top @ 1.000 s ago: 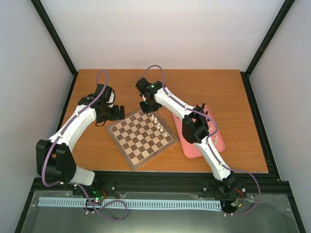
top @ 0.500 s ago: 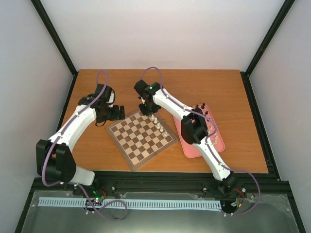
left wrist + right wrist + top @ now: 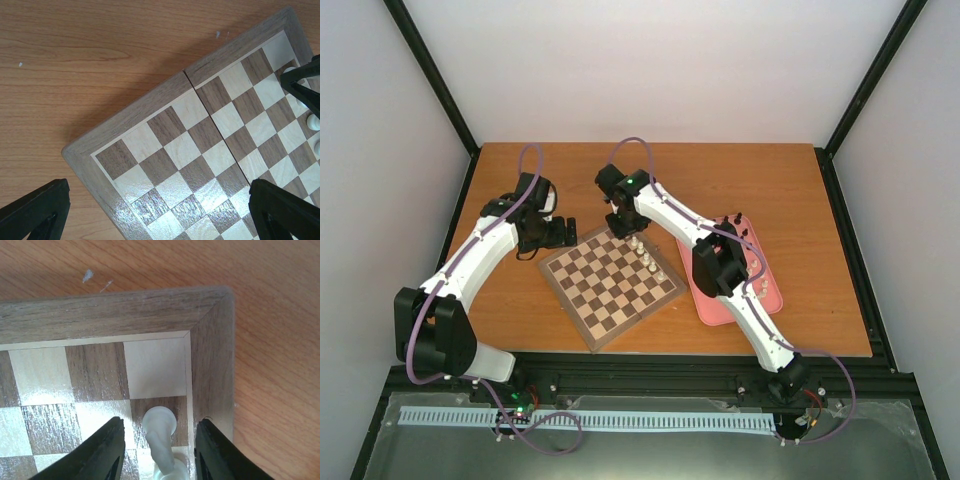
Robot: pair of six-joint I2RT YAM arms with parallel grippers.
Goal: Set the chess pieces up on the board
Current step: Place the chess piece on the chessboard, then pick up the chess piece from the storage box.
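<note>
**Presently: right gripper straddles a white piece at the board's far corner**

Position. The board (image 3: 610, 285) lies skewed on the table (image 3: 520, 180) between the arms. A row of white pieces (image 3: 645, 258) runs along its right edge. More pieces (image 3: 757, 262) lie in the pink tray (image 3: 720, 305), just beside the board.

Right gripper (image 3: 157, 450). The jaws are partly open, one on each side of a white piece (image 3: 159, 422) near the corner square. A gap shows on both sides, so nothing is gripped. The piece's base is in full view, on the dark square next to the light corner square.

Left gripper (image 3: 157, 200). It is spread wide and empty, hovering over the board's left corner.

Handling, as judged. The pieces look light, rigid and smooth, with narrow bases, so a sideways nudge would likely topple one into its neighbour. The glossy squares offer little friction. The best hold is across the stem below the head, taken from straight above. The jaws should lift clear vertically after a release.

Risk. Neighbours in the row stand close together, leaving little room for the fingers.
</note>
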